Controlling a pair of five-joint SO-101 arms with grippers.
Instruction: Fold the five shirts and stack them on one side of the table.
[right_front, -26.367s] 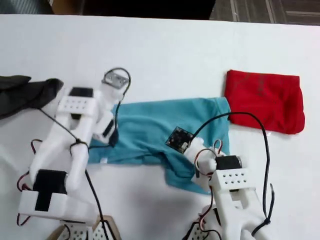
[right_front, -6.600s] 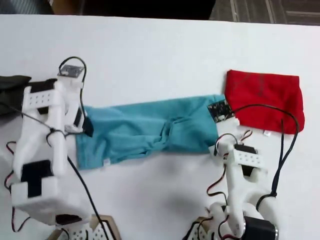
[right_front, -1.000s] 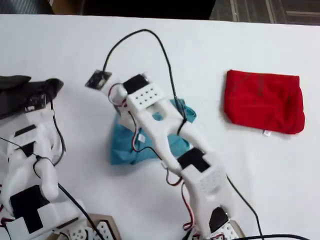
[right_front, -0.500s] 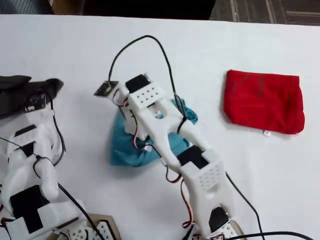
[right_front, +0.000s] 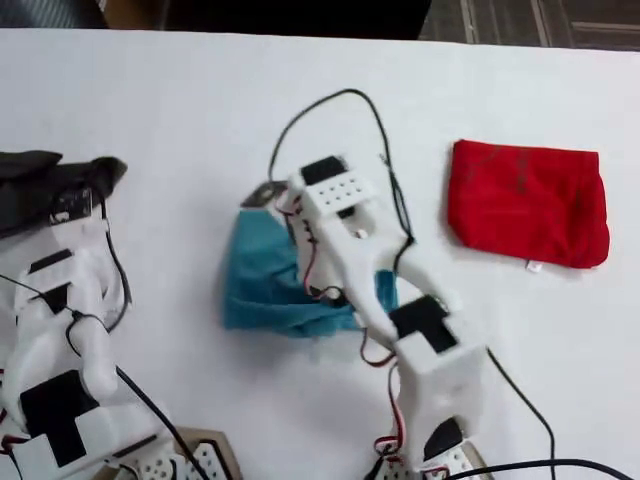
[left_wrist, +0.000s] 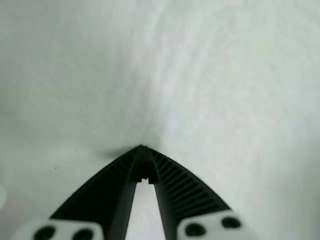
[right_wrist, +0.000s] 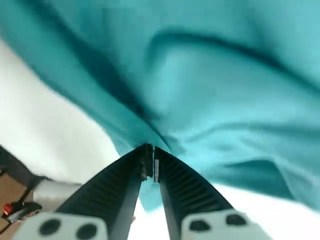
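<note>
Teal shirt: lies bunched in a loose, rumpled heap near the middle of the counter, not flat, with folds running across it. Its far edge sits under the wrist of the right arm, which stretches from the near edge of the counter diagonally over the cloth.

Right fingers: pressed together, tips set into a crease of the teal cloth, a fold of it pinched at the tips. In the right wrist view teal fabric spreads beyond the tips, with a strip of white counter to one side.

Red shirt: folded into a compact rectangle, flat on the counter, well apart from the teal shirt, on the right arm's side.

Dark shirts: black and grey cloth piled at the opposite edge of the counter.

Left arm: stands just beside the dark pile, near the counter's front corner. Left fingers: together, tips meeting, nothing between them, over bare white counter.
</note>
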